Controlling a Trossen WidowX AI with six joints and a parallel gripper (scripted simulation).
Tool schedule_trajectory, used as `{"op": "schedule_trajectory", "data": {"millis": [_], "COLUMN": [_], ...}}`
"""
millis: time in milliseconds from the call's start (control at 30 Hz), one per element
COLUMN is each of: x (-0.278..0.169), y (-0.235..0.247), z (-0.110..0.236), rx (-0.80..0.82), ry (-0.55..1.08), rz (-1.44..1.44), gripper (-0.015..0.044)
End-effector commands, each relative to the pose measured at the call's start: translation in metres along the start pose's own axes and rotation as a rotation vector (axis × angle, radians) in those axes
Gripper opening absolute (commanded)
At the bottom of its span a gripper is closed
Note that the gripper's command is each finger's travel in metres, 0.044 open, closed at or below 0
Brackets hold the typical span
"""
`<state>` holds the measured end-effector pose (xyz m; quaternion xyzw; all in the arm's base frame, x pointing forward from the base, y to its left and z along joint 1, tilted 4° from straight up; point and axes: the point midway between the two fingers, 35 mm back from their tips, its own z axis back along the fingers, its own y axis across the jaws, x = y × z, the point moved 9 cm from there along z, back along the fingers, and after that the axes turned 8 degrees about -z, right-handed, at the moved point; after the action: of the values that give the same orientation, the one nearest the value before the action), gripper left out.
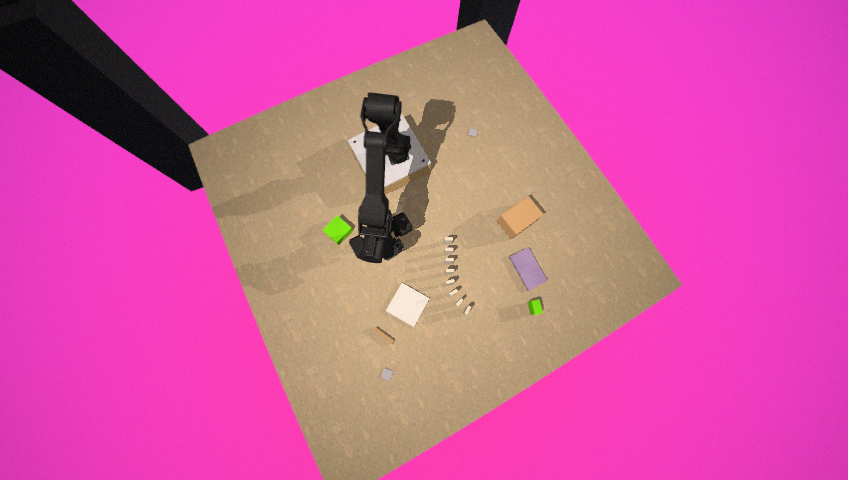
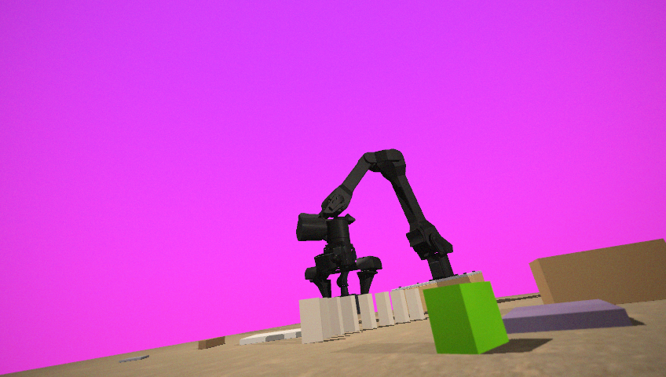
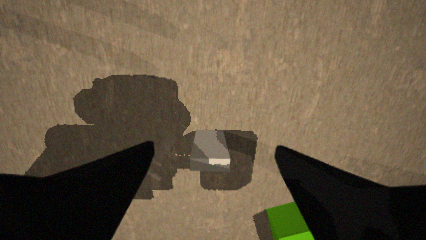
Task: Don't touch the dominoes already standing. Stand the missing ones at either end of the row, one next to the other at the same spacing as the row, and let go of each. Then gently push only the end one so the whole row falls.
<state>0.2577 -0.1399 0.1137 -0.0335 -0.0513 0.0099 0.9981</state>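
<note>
A curved row of several pale dominoes (image 1: 454, 273) (image 2: 360, 312) stands upright on the tan table (image 1: 553, 154). My gripper (image 1: 371, 249) (image 2: 344, 289) (image 3: 215, 149) is open and empty. It points straight down, to the left of the row's near-arm end. In the wrist view a single pale domino (image 3: 210, 149) sits on the table in the gripper's shadow, below and between the spread fingers, touching neither. I cannot tell whether it stands or lies. It is hidden under the gripper in the top view.
A large green cube (image 1: 338, 229) (image 3: 287, 222) sits just left of the gripper. A white slab (image 1: 407, 303), an orange block (image 1: 520, 215) (image 2: 602, 270), a purple slab (image 1: 527, 268) (image 2: 565, 315) and a small green cube (image 1: 534, 306) (image 2: 462, 317) surround the row.
</note>
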Motion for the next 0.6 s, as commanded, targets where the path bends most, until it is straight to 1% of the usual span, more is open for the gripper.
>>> {"op": "schedule_trajectory", "data": {"millis": [0, 100, 500, 533, 567], "x": [-0.0027, -0.0027, -0.0027, -0.0027, -0.0027], "y": [0.0018, 0.0018, 0.0018, 0.0018, 0.0018], "z": [-0.0106, -0.0109, -0.0109, -0.0109, -0.0109], "rx": [0.015, 0.015, 0.015, 0.015, 0.015], "ry": [0.016, 0.016, 0.016, 0.016, 0.016], "rz": [0.003, 0.003, 0.003, 0.003, 0.003], "gripper": [0.0440, 0.0440, 0.0125, 0.0107, 0.0107]}}
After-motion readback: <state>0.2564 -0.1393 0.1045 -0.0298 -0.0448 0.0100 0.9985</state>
